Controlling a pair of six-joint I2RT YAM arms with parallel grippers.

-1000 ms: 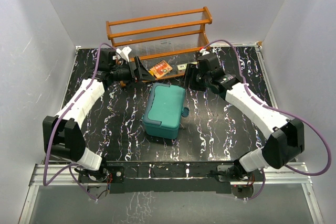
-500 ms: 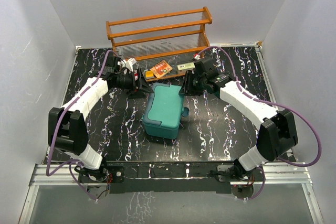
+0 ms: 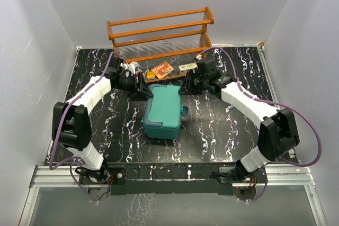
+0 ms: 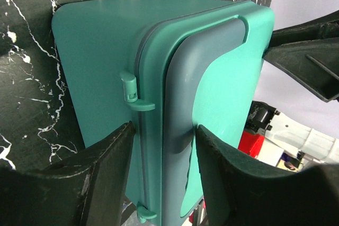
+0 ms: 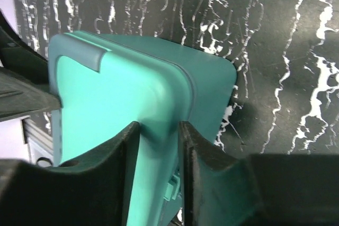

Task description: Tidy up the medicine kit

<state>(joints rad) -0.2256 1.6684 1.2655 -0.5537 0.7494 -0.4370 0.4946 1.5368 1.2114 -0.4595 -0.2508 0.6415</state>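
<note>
The teal-green medicine kit [image 3: 165, 110] lies closed in the middle of the black marbled table, its small latch [image 3: 185, 112] on the right side. My left gripper [image 3: 145, 89] is at the kit's far left corner. In the left wrist view its fingers [image 4: 164, 128] clamp the kit [image 4: 100, 51] across the lid seam and the grey-blue band. My right gripper [image 3: 184, 88] is at the far right corner. Its fingers [image 5: 157, 126] pinch the rim of the kit [image 5: 116, 78] there.
An orange-brown wooden shelf rack [image 3: 159, 30] with clear ridged panels stands at the back. On its lowest shelf lie an orange packet [image 3: 161, 69] and a small pale box [image 3: 186, 67]. White walls enclose the table on three sides.
Both arms have come inward from beside the rack to the kit's far corners, and both pairs of jaws have narrowed onto the kit. The kit has barely shifted.
</note>
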